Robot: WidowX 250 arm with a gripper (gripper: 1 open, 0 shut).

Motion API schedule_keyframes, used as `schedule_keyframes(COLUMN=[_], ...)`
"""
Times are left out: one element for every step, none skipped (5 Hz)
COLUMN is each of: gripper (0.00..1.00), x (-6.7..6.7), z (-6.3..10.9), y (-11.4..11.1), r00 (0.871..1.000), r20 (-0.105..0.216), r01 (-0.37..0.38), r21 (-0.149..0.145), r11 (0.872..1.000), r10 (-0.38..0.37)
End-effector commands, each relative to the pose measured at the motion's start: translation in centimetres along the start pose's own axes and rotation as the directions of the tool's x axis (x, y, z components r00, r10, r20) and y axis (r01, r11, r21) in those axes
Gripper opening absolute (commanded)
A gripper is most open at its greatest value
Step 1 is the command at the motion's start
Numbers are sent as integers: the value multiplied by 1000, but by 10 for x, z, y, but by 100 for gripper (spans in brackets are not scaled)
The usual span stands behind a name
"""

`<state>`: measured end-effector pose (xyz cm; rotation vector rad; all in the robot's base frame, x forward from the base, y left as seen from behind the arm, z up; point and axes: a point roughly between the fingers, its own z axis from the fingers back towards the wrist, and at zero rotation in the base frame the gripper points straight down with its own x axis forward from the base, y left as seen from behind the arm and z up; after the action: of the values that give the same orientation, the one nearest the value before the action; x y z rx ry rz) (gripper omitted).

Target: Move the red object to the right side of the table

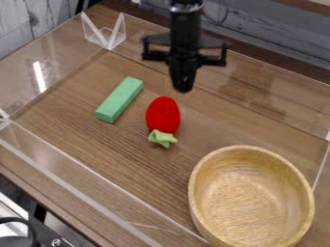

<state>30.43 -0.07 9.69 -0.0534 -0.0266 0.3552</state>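
Observation:
The red object (162, 114), a toy strawberry with its light-green cap toward the front, lies on the wood-grain table (245, 116) near the middle. My gripper (184, 87) hangs above and slightly behind-right of it, pointing straight down. Its fingers are pressed together with nothing between them, and they are clear of the strawberry.
A flat green block (120, 99) lies just left of the strawberry. A round wooden bowl (252, 199) fills the front right corner. Low clear acrylic walls (77, 183) border the table, with a clear bracket (103, 32) at the back left.

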Motion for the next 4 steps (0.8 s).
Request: schedule_keyframes(gripper=[100, 100, 100, 100], x=[1, -3, -3, -3], z=[2, -9, -15, -22], y=[8, 15, 18, 23], r00=[998, 998, 998, 998], r20=[62, 66, 63, 65], r01=[7, 8, 3, -26], r21=[-3, 10, 19, 32], r11=[1000, 1000, 1000, 999], r10=[-7, -8, -4, 23])
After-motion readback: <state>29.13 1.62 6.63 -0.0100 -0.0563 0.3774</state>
